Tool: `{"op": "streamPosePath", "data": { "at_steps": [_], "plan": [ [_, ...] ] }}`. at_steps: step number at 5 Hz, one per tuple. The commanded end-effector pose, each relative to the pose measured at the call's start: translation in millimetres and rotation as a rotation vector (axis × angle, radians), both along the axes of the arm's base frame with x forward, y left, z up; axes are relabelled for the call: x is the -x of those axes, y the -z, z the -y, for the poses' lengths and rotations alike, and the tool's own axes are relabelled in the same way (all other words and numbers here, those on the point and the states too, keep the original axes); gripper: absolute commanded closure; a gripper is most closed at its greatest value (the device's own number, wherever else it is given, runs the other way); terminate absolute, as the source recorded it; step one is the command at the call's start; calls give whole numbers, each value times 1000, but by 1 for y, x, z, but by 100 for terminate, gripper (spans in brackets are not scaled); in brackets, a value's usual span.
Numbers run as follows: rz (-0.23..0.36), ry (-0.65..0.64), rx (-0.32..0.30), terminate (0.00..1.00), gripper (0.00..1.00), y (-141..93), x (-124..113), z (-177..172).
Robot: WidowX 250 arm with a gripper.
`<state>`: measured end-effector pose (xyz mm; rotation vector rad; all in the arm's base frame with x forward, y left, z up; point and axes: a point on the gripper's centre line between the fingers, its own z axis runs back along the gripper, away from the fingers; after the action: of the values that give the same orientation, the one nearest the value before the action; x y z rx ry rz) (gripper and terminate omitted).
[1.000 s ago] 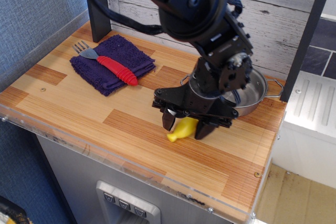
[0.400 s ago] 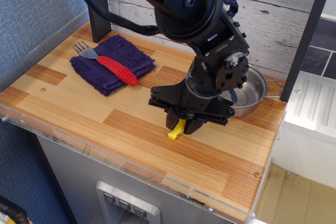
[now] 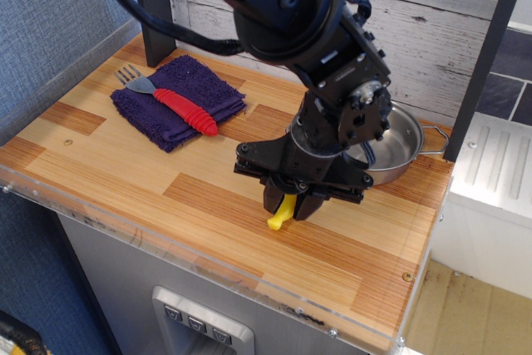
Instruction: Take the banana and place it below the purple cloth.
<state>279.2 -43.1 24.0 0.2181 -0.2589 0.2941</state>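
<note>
— Banana (image 3: 281,214): where?
— Pinched between the two dark fingers of the hand (image 3: 290,206), tip poking out below, low over the counter (image 3: 116,160) near its middle. Cannot tell whether touching the wood.

— Containers?
— One steel pot (image 3: 397,149), at the right rear of the counter, partly hidden behind the wrist. Visible inside shows only bare metal.

— Purple cloth (image 3: 178,99)?
— Lies flat at the left rear, well apart from the banana. Carries a fork (image 3: 171,99) with a red handle, laid diagonally, tines toward the back left.

— Arm pose?
— Reaches in from the upper left, bends down over the middle of the counter, wrist just in front of the pot. Hand points down at a slight tilt, fingers clamped on the banana.
</note>
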Motion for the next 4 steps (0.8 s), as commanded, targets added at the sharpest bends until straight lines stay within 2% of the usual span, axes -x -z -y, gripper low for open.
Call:
{"op": "streamPosePath", "data": {
  "at_steps": [1,2,3,4],
  "plan": [
    [198,20,15,0,100,-76,-7,7],
    [257,-8,15,0,100,-109,-8,6],
    [295,-118,76,0,100,-124,-13,-8],
    [297,-251,113,0,100,-128,-26,-26]
  ]
}}
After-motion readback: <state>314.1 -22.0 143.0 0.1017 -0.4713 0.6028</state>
